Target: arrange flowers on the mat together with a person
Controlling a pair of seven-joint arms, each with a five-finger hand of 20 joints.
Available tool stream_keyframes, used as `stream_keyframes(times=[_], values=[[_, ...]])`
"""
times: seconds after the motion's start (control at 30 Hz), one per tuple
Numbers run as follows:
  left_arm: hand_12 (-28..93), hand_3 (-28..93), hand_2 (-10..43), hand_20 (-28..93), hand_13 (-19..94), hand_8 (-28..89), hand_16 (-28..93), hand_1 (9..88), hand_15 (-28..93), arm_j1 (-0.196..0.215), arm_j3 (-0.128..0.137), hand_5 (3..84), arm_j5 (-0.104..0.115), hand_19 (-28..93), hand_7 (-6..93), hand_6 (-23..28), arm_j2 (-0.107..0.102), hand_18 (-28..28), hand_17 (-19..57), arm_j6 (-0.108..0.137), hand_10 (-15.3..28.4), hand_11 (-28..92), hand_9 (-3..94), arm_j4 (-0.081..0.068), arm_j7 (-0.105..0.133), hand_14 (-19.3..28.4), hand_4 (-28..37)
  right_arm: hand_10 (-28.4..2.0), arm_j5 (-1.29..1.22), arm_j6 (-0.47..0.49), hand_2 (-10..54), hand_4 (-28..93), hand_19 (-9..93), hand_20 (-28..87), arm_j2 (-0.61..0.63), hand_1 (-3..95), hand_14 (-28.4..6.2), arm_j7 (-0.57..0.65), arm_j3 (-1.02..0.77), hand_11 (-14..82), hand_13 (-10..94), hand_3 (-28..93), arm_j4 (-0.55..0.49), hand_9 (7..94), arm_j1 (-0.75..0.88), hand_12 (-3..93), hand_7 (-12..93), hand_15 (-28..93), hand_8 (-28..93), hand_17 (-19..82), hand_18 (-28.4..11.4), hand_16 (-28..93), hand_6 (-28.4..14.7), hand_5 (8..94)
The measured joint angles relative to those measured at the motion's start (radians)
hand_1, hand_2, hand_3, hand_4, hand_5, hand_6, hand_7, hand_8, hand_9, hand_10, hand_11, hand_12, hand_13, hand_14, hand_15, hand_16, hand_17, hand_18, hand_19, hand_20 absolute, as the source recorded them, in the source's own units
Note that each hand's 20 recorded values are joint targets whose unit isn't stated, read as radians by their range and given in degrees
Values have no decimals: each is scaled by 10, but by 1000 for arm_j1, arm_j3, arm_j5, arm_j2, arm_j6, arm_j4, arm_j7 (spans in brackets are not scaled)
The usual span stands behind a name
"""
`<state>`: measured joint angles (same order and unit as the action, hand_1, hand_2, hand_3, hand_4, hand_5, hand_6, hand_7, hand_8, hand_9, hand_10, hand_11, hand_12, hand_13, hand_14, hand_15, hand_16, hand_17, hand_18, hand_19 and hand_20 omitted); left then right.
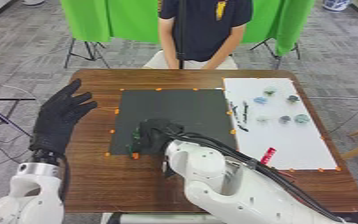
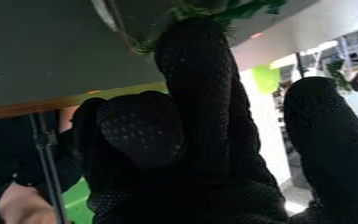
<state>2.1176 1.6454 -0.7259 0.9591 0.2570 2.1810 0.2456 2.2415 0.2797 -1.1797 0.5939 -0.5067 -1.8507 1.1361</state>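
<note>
Before you is a brown wooden table [image 1: 95, 187], bearing a dark grey rectangular mat [image 1: 189, 110] beside a white rectangular mat [image 1: 295, 145]. Your left hand [image 1: 58, 114], in black fabric, is relaxed, fingers spread, over the table's left side. Your right hand [image 1: 160, 128] is low over the dark mat; you can't tell whether it grasps the green leafy sprig [image 1: 136, 139] right at it. Small bluish and pale-green flowers [image 1: 261, 100] lie on the white mat's far part, a red stick-shaped item [image 1: 268, 156] nearer you.

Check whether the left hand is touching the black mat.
Apart: the head view shows brown tabletop between the left hand and the black mat.
</note>
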Motion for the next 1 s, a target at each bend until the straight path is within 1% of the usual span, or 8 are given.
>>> stream_keyframes(times=[0.2, 0.4, 0.77, 1.0], values=[[109, 773, 59, 128, 303, -84, -79, 268, 508, -5, 1, 381, -8, 524, 111, 70, 10, 279, -80, -11, 199, 242, 389, -2, -8, 279, -215, -134, 35, 42, 147, -198, 932, 481, -11, 165, -101, 60, 8, 402, 872, 742, 23, 929, -8, 211, 86, 690, -97, 584, -217, 193, -19, 621], [110, 773, 59, 127, 303, -83, -79, 267, 508, -6, 1, 381, -10, 524, 111, 70, 14, 280, -80, -17, 199, 243, 389, -3, -12, 279, -214, -132, 62, 46, 150, -189, 932, 483, -12, 162, -95, 114, 30, 405, 886, 734, 36, 936, -16, 210, 80, 684, -96, 600, -215, 190, -24, 634], [109, 774, 59, 127, 303, -84, -79, 267, 508, -5, -1, 381, -9, 524, 113, 69, 13, 280, -80, -18, 198, 242, 388, -3, -11, 279, -214, -130, 109, 21, 151, -182, 932, 477, -12, 160, -91, 157, 57, 416, 900, 728, 39, 937, -29, 200, 75, 672, -96, 617, -214, 192, -33, 661], [109, 774, 59, 127, 302, -84, -79, 268, 508, -2, -6, 381, -6, 525, 114, 69, 6, 280, -81, -18, 198, 242, 388, -3, -8, 279, -214, -129, 124, 4, 153, -180, 932, 476, -12, 159, -87, 172, 61, 426, 912, 724, 39, 937, -33, 193, 73, 664, -96, 626, -214, 194, -38, 672]])
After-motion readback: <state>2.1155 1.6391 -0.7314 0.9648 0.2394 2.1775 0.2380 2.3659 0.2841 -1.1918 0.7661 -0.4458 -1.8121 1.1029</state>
